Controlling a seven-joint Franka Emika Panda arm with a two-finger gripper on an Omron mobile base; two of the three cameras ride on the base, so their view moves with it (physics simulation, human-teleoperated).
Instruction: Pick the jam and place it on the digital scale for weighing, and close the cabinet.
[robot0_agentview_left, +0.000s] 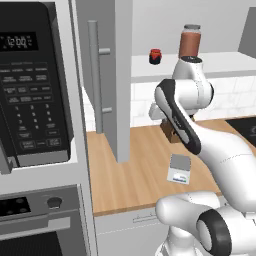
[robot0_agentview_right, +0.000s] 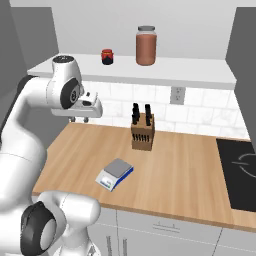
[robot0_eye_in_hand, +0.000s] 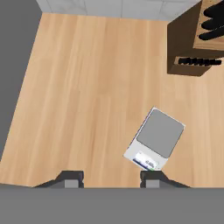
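Start of pick step, nothing grasped yet. Gripper (robot0_eye_in_hand: 111, 178) hanging above counter (robot0_eye_in_hand: 87, 87), pointing down, jaws open, holding nothing; a gap between the finger tips, empty.

Jam (robot0_agentview_right: 107, 56) sitting on open cabinet shelf (robot0_agentview_right: 165, 72), up above the backsplash, well apart from gripper; upright, red lid on. Taller brownish-red jar (robot0_agentview_right: 146, 45) near it on same shelf, not the target. In left base view jam (robot0_agentview_left: 155, 56) just past the open cabinet door (robot0_agentview_left: 107, 75).

Digital scale (robot0_eye_in_hand: 157, 138) flat on counter, platform bare, display end toward the counter front. Knife block (robot0_agentview_right: 142, 131) behind it, near but apart.

Next move, as judged: keep jaws open, raise and turn the hand toward the shelf, approach jam from the front, keep off the tall jar. Then carry down to scale. Cabinet door open, closing not yet done.
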